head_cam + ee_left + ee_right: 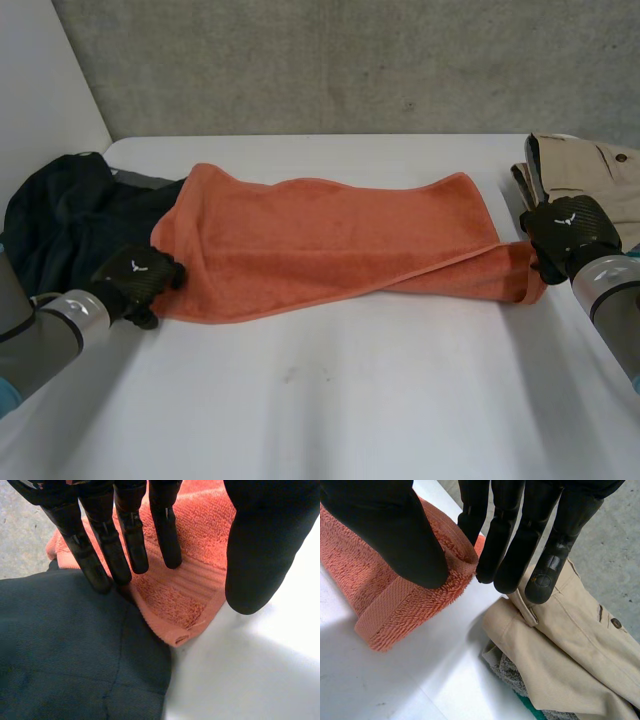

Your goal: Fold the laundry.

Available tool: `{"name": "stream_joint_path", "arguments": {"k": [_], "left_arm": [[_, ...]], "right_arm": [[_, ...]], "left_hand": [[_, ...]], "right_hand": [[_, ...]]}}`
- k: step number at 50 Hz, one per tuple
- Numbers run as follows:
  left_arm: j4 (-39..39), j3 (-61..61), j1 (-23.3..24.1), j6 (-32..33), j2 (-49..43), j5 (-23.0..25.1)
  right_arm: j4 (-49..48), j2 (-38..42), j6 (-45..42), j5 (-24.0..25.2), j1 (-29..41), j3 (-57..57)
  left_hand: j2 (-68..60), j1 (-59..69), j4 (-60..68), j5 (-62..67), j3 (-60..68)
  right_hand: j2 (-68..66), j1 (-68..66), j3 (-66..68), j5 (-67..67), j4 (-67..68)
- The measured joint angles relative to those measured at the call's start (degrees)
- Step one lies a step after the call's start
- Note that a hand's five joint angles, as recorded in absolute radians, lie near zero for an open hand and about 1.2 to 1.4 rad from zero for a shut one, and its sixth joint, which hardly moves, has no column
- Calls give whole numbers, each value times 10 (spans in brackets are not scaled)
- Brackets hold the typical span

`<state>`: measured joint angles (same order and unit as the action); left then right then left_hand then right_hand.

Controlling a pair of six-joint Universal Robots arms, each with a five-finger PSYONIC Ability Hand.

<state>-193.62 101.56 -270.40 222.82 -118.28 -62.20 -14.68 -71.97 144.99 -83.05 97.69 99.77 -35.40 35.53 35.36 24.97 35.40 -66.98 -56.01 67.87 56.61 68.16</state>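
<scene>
An orange towel (pixel 330 240) lies folded lengthwise across the white table (pixel 330 400). My left hand (pixel 138 275) rests at its near left corner. In the left wrist view its straight fingers (pixel 125 535) touch the towel (pixel 200 580) where it meets a dark garment, and the thumb stands apart over the towel's edge, so the hand is open. My right hand (pixel 565 232) is at the towel's right end. There its thumb (pixel 395 535) and fingers pinch a raised fold of the towel (pixel 395 610) between them.
A dark green garment (pixel 60 220) is heaped at the table's left edge, partly under the towel's left end (pixel 65 650). Beige trousers (pixel 600 175) lie on a small pile at the right edge, just beyond my right hand's fingertips (pixel 570 650).
</scene>
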Motion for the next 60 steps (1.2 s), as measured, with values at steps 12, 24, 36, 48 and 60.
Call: {"name": "stream_joint_path", "arguments": {"k": [12,24,36,48,60], "left_arm": [[-7,-42,0,4,-33,-9],[-6,-97,16,3,-70,-22],[19,-87,34,4,-59,-39],[37,-76,26,6,-41,-37],[33,-113,33,6,-75,-39]], "right_arm": [[0,4,-1,0,0,1],[0,7,-4,0,0,1],[0,6,-5,1,0,2],[0,16,-7,1,1,2],[0,18,-7,2,0,2]], "left_hand": [[-110,113,109,111,106],[-104,99,106,107,108],[60,-58,-58,-60,-58],[41,-41,-37,-32,-39],[-23,26,25,27,23]], "right_hand": [[0,0,0,0,0],[0,0,0,0,0],[0,0,0,0,0],[0,0,0,0,0],[0,0,0,1,0]]}}
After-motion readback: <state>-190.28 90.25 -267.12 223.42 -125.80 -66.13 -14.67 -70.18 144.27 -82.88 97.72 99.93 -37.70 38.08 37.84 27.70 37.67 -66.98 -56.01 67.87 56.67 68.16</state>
